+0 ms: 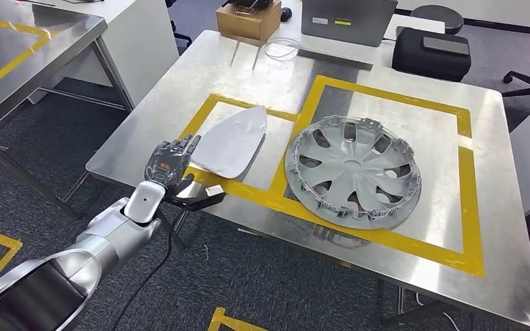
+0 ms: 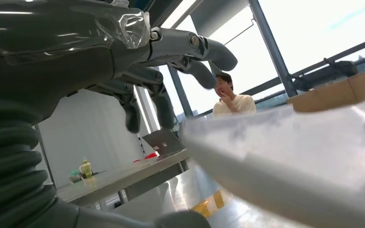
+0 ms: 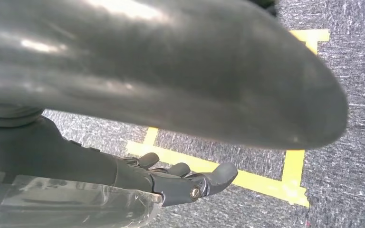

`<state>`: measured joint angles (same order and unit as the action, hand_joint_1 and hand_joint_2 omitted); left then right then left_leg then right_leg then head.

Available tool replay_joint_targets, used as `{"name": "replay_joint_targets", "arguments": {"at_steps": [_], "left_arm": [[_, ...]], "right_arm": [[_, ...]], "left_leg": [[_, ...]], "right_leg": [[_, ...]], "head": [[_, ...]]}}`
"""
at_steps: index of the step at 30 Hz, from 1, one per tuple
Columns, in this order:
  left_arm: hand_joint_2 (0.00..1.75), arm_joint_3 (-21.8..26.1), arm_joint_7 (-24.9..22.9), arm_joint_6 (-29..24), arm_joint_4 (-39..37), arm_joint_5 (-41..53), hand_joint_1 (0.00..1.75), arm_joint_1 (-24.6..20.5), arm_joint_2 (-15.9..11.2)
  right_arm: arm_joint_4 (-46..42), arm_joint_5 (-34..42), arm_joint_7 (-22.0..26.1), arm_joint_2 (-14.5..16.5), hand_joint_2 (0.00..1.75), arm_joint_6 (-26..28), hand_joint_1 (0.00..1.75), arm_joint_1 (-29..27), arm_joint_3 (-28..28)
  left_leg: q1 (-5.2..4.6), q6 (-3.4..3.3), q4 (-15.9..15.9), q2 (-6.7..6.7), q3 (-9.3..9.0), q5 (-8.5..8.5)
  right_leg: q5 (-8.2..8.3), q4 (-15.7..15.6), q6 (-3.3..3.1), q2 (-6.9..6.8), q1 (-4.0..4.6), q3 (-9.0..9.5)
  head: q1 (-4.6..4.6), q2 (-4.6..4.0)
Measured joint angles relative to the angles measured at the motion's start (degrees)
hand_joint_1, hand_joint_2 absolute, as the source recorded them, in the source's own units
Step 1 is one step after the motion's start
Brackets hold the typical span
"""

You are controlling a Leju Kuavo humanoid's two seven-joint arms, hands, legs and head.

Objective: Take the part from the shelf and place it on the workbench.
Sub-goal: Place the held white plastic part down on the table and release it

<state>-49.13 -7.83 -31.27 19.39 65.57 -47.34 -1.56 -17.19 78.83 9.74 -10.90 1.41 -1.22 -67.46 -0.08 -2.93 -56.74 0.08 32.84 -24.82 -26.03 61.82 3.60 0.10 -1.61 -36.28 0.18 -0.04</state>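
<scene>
Placement looks nearly complete, as I judge it: the part (image 1: pixel 231 143), a pale grey teardrop-shaped panel, lies flat on the steel workbench (image 1: pixel 179 89) inside the smaller yellow-taped rectangle (image 1: pixel 203 114). Its long axis runs from the narrow tip, which points away from the robot, to the broad rounded end, which faces the near edge of the bench. The left hand (image 1: pixel 172 169) is the nearer one by far; it is at the near left edge of the workbench, just beside the broad end of the part. The part lies forward and to the right of the fingers (image 1: pixel 183 146), which are spread apart and hold nothing, while the thumb (image 1: pixel 203 196) reaches out along the bench edge below the part. I cannot tell if the fingertips touch the rim of the part or stand a little apart from it. In the left wrist view the pale edge of the part (image 2: pixel 285 156) passes close under the open, slightly curled fingers (image 2: pixel 190 52). The right hand (image 3: pixel 180 183) hangs low over the grey carpet with yellow floor tape (image 3: pixel 247 178), its fingers loosely bent with nothing in them, far from the part. A silver wheel cover (image 1: pixel 352 171) lies in the larger taped square, to the right of the part and apart from it.
</scene>
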Motion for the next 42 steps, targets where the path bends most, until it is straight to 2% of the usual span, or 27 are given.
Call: {"name": "replay_joint_targets", "arguments": {"at_steps": [1, 2, 5, 6, 8, 10, 11, 12, 13, 15, 16, 17, 20, 22, 24, 25, 26, 27, 28, 30, 32, 35, 37, 38, 40, 41, 42], "left_arm": [[0.0, 0.6, 0.4, -0.6, 0.0, -0.6, 0.0, 0.0, 0.0], [0.0, 1.1, 0.8, -1.3, 0.0, -1.1, 0.0, 0.1, 0.0], [0.0, 2.8, 2.0, -2.7, 0.0, -2.8, 0.0, 0.6, 0.0], [0.0, 3.3, 2.3, -3.0, 0.0, -3.2, 0.0, 0.7, 0.0], [0.0, 4.1, 2.7, -3.3, 0.0, -3.6, 0.0, 0.8, -0.1], [0.0, 4.6, 2.8, -3.5, 0.0, -3.8, 0.0, 1.2, -0.1], [0.0, 4.8, 2.8, -3.5, 0.0, -3.8, 0.0, 1.5, -0.2], [0.0, 5.0, 2.8, -3.5, 0.0, -3.8, 0.0, 1.7, -0.2], [0.0, 5.1, 2.8, -3.5, 0.0, -3.8, 0.0, 1.9, -0.2], [0.0, 5.5, 3.2, -3.8, 0.0, -4.3, 0.0, 1.8, -0.2], [0.0, 5.9, 3.6, -4.1, 0.0, -5.0, 0.0, 1.7, -0.2], [0.0, 6.3, 4.3, -4.5, 0.0, -5.9, 0.0, 1.7, -0.2], [0.0, 8.8, 9.9, -5.4, 0.6, -13.4, 0.0, 2.2, 0.1], [0.0, 12.9, 18.8, -4.4, 2.8, -25.6, 0.0, 3.5, 1.2], [0.0, 17.6, 27.4, -0.6, 7.6, -40.1, 0.0, 6.6, 2.9], [0.0, 19.3, 29.9, 1.9, 10.9, -46.1, 0.0, 8.6, 3.6], [0.0, 20.2, 31.1, 4.4, 15.5, -52.0, 0.0, 11.5, 4.0], [0.0, 20.6, 31.8, 6.5, 20.8, -57.4, 0.0, 14.7, 4.3], [0.0, 20.7, 32.2, 8.0, 26.4, -62.1, 0.0, 17.8, 4.4], [0.0, 20.0, 33.1, 9.9, 37.7, -69.8, 0.0, 23.3, 4.0], [0.0, 19.0, 34.6, 11.8, 48.0, -75.0, 0.0, 27.5, 2.5], [0.0, 17.7, 36.9, 14.7, 60.7, -80.7, 0.0, 33.4, -0.8], [0.0, 17.4, 38.3, 16.0, 66.6, -82.6, 0.0, 36.4, -2.9], [0.0, 17.3, 39.0, 16.6, 69.0, -83.1, 0.0, 37.6, -3.8], [0.0, 17.1, 40.2, 17.7, 72.5, -83.9, 0.0, 39.7, -5.5], [0.0, 17.1, 40.7, 18.2, 73.9, -84.0, 0.0, 40.8, -6.3], [0.0, 17.0, 41.2, 18.8, 75.2, -84.2, 0.0, 41.9, -7.1]], "right_arm": [[0.0, 0.1, 0.0, -0.1, 0.0, 0.0, 0.0, 0.0, -0.2], [0.0, 0.2, -0.1, -0.1, 0.0, 0.0, 0.0, 0.1, -0.4], [-0.1, 0.5, -0.2, -0.2, 0.0, 0.0, 0.0, 0.0, -1.1], [-0.1, 0.6, -0.2, -0.3, 0.0, 0.0, 0.0, 0.0, -1.2], [-0.1, 0.7, -0.2, -0.4, 0.0, 0.0, 0.0, 0.1, -1.5], [-0.1, 0.7, -0.2, -0.5, 0.0, 0.0, 0.0, 0.1, -1.7], [-0.1, 0.7, -0.2, -0.5, 0.0, 0.0, 0.0, 0.0, -1.8], [-0.1, 0.7, -0.2, -0.5, 0.0, 0.0, 0.0, 0.0, -1.9], [-0.1, 0.7, -0.2, -0.5, 0.0, 0.0, 0.0, 0.0, -1.9], [-0.2, 0.7, -0.2, -0.5, 0.0, 0.0, 0.0, 0.1, -1.9], [-0.4, 0.8, -0.2, -0.5, 0.0, 0.0, 0.0, 0.2, -2.0], [-0.5, 0.8, -0.2, -0.5, 0.0, 0.0, 0.0, 0.2, -2.1], [-0.6, 1.1, -0.1, -0.4, 0.0, 0.0, 0.0, 0.4, -2.7], [-0.6, 1.6, 0.2, -0.3, 0.0, 0.0, 0.0, 0.5, -3.3], [-0.6, 2.3, 0.6, -0.2, 0.0, -0.1, 0.0, 0.6, -3.9], [-0.5, 2.6, 0.8, -0.2, 0.0, -0.1, 0.0, 0.7, -4.1], [-0.5, 3.0, 1.0, -0.1, 0.0, -0.2, 0.0, 0.7, -4.3], [-0.5, 3.4, 1.4, 0.0, 0.0, -0.3, 0.0, 0.6, -4.6], [-0.5, 3.7, 1.7, 0.0, 0.0, -0.3, 0.0, 0.5, -4.7], [-0.5, 4.2, 2.5, 0.1, 0.0, -0.5, 0.0, 0.2, -5.0], [-0.6, 4.6, 3.1, 0.2, 0.0, -0.8, 0.0, 0.0, -5.4], [-1.2, 4.9, 3.6, 0.4, 0.0, -0.9, 0.0, -0.4, -6.2], [-1.6, 4.9, 3.7, 0.5, 0.0, -1.0, 0.0, -0.6, -6.7], [-1.9, 4.8, 3.7, 0.5, 0.0, -1.0, 0.0, -0.7, -7.0], [-2.4, 4.5, 3.6, 0.5, 0.0, -0.9, 0.0, -0.6, -7.6], [-2.6, 4.4, 3.5, 0.5, 0.0, -0.9, 0.0, -0.6, -7.9], [-2.9, 4.3, 3.3, 0.5, 0.0, -0.9, 0.0, -0.6, -8.2]], "left_leg": [[-0.1, 0.3, -0.4, -0.05, 0.17, -0.2], [-0.2, 0.59, -0.6, -0.09, 0.33, -0.34], [-0.04, 1.26, -1.0, -0.12, 0.66, -0.61], [0.1, 1.56, -1.9, -0.13, 1.08, -1.31], [0.36, 2.2, -7.1, -0.14, 3.46, -4.36], [0.52, 2.61, -14.9, -0.13, 7.0, -7.74], [0.56, 2.64, -17.3, -0.13, 8.16, -8.3], [0.59, 2.53, -17.7, -0.13, 8.41, -7.87], [0.58, 2.26, -15.6, -0.13, 7.43, -6.33], [0.37, 1.27, -7.5, -0.19, 3.43, -2.63], [0.15, 0.8, -4.0, -0.18, 1.7, -1.47], [-0.11, 0.46, -2.1, -0.16, 0.74, -1.08], [-0.43, 0.07, -0.8, -0.07, 0.26, -0.9], [-0.16, -0.39, 0.3, 0.03, -0.3, -0.17], [-0.08, -0.72, 0.9, 0.09, -0.54, 0.28], [-0.13, -0.77, 0.8, 0.1, -0.48, 0.3], [-0.17, -0.76, 0.8, 0.13, -0.46, 0.27], [-0.19, -0.72, 0.8, 0.17, -0.45, 0.21], [-0.17, -0.61, 0.7, 0.19, -0.45, 0.11], [-0.07, -0.16, 0.2, 0.2, -0.38, -0.29], [-0.31, 0.46, -0.7, 0.2, -0.04, -0.79], [-0.31, 0.98, -1.4, 0.18, 0.27, -1.1], [0.02, 1.51, -3.0, 0.11, 0.77, -2.81], [0.16, 1.86, -5.2, 0.07, 1.55, -4.65], [0.31, 2.4, -12.3, 0.03, 4.06, -9.12], [0.36, 2.52, -15.6, 0.03, 5.15, -10.74], [0.39, 2.48, -17.2, 0.03, 5.38, -11.39]], "right_leg": [[0.79, -2.8, -0.14, -0.04, -0.02, 1.48], [1.03, -4.2, -0.52, -0.04, 0.06, 2.18], [1.13, -4.3, -1.8, 0.11, 0.15, 2.18], [1.19, -4.3, -2.14, 0.11, 0.03, 2.22], [1.24, -4.4, -2.7, 0.12, -0.13, 2.26], [1.21, -4.4, -2.92, 0.13, 0.02, 2.24], [1.2, -4.4, -2.93, 0.15, 0.12, 2.24], [1.2, -4.4, -2.93, 0.19, 0.21, 2.26], [1.2, -4.4, -2.93, 0.24, 0.33, 2.31], [1.21, -4.4, -2.9, 0.31, 0.53, 2.44], [1.24, -4.4, -2.84, 0.33, 0.67, 2.41], [1.29, -4.4, -2.74, 0.33, 0.69, 2.31], [1.48, -4.5, -2.2, 0.29, 0.7, 2.08], [0.43, -2.8, -2.02, 0.22, 0.76, 1.18], [-2.41, 3.3, -2.25, 0.16, 0.66, -1.68], [-3.87, 7.1, -2.32, 0.16, 0.6, -3.4], [-4.76, 10.0, -2.14, 0.15, 0.52, -4.79], [-4.84, 11.1, -1.75, 0.13, 0.4, -5.31], [-4.06, 9.8, -1.18, 0.11, 0.25, -4.69], [-1.39, 2.5, -0.03, -0.02, -0.16, -1.1], [0.22, -3.0, -0.13, 0.06, -0.28, 1.86], [0.52, -3.6, -1.05, 0.31, -0.14, 2.32], [0.75, -3.7, -1.55, 0.29, -0.27, 2.22], [0.9, -3.8, -1.88, 0.25, -0.36, 2.11], [1.23, -3.7, -2.51, 0.18, -0.17, 1.67], [1.43, -3.7, -2.77, 0.16, -0.06, 1.37], [1.68, -3.7, -2.99, 0.15, 0.08, 1.04]], "head": [[-0.03, 0.0], [-0.05, 0.0], [-0.08, 0.0], [-0.11, 0.0], [-0.13, 0.0], [-0.12, 0.0], [-0.14, 0.0], [-0.14, 0.0], [-0.15, 0.0], [-0.09, 0.0], [-0.05, 0.0], [-0.05, 0.0], [-0.12, 0.0], [-0.05, 0.0], [0.04, 0.0], [0.09, 0.0], [0.1, 0.0], [0.11, 0.0], [0.12, 0.0], [0.16, 0.0], [0.15, 0.0], [-0.02, 0.0], [-0.07, 0.0], [-0.09, 0.0], [-0.15, 0.0], [-0.15, 0.0], [-0.16, 0.0]]}}
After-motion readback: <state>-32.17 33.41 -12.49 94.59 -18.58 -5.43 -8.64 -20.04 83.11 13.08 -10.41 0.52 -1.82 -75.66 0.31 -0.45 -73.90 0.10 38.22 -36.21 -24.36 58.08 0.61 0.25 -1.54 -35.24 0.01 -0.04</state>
